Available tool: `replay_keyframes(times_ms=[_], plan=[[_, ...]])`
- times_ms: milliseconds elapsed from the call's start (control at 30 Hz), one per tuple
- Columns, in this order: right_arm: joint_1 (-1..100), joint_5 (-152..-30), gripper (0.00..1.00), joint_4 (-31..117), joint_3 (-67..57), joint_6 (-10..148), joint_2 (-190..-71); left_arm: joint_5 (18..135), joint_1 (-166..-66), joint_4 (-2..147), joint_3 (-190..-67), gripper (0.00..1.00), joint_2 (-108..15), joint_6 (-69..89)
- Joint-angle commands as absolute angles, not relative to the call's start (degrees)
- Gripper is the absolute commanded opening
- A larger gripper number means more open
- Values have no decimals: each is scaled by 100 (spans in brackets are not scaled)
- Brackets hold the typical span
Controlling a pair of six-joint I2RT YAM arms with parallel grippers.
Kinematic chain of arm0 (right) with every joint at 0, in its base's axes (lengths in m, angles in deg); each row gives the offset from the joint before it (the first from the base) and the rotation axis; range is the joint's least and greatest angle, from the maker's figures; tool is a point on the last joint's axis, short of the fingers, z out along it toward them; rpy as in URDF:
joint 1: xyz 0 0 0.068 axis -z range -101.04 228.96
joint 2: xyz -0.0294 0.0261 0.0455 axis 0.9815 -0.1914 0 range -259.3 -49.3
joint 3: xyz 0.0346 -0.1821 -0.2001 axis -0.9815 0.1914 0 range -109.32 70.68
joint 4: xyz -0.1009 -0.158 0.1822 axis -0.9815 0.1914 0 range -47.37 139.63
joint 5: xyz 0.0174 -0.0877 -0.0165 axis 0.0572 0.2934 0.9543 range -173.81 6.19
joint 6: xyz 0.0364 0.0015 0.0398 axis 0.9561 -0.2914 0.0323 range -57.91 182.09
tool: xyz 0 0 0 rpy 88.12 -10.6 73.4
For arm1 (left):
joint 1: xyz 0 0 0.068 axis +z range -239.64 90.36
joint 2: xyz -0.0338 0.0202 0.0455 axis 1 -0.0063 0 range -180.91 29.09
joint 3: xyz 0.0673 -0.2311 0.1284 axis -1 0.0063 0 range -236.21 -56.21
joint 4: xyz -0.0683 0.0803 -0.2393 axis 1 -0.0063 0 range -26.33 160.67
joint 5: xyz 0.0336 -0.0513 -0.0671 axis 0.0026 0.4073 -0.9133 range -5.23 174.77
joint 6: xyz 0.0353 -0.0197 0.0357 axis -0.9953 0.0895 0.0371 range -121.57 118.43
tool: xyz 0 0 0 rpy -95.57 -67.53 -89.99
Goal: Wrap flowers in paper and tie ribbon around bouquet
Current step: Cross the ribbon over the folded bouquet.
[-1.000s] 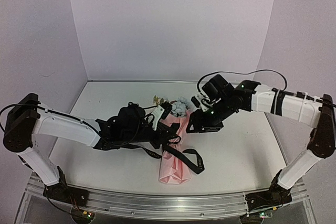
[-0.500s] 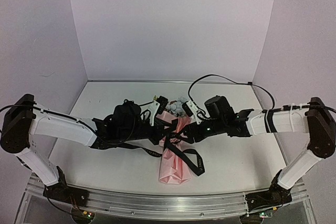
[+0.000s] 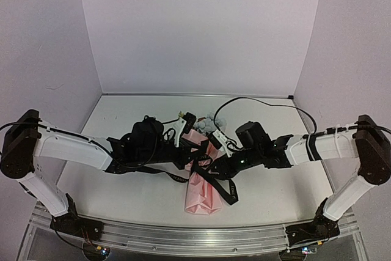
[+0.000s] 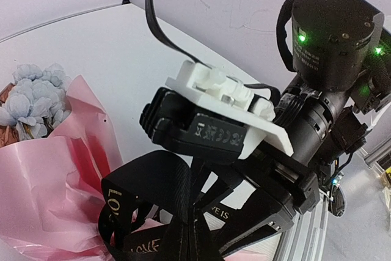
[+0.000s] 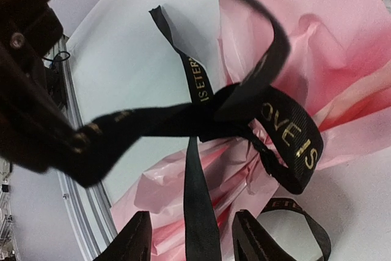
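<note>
The bouquet lies mid-table: pale pink paper [image 3: 201,198] wrapped as a cone, with the flowers [image 3: 208,124] at its far end. The black ribbon [image 3: 227,189] with gold lettering is looped and crossed over the paper's middle, one tail trailing right. My left gripper [image 3: 184,154] is shut on the ribbon [image 4: 146,181], which hangs in a slack loop from my jaws [image 4: 194,239] over the paper [image 4: 49,175] beside the blue flowers [image 4: 33,93]. My right gripper [image 3: 212,162] faces it, low over the cone. Its jaws [image 5: 192,218] stand open astride one ribbon strand [image 5: 198,200], apart from it, below the lettered loop [image 5: 287,128] on the paper [image 5: 293,35].
Both arms meet over the bouquet, wrists almost touching. The right arm's black cable [image 3: 244,103] arches above the table behind it. The metal front rail [image 3: 195,236] runs along the near edge. White walls close in the back and sides.
My right arm has swung down from beside the flowers to the crossed ribbon over the cone, and its jaws have narrowed. The left gripper has kept its hold, shifting little.
</note>
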State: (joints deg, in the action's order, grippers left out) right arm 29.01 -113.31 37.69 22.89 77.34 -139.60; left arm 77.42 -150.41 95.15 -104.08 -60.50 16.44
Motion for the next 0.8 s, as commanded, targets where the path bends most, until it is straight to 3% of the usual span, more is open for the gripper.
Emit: replay_keyframes(times_ms=[0,767], plan=[[2820,-11284,45,3794,2390,7518,-13895,7658,-15011,9688,-10646,0,-5759,1681],[2731,-10717,42,3920,2427,7251,-14159,7626,-15002,9689,-10648,0,-5722,1688]])
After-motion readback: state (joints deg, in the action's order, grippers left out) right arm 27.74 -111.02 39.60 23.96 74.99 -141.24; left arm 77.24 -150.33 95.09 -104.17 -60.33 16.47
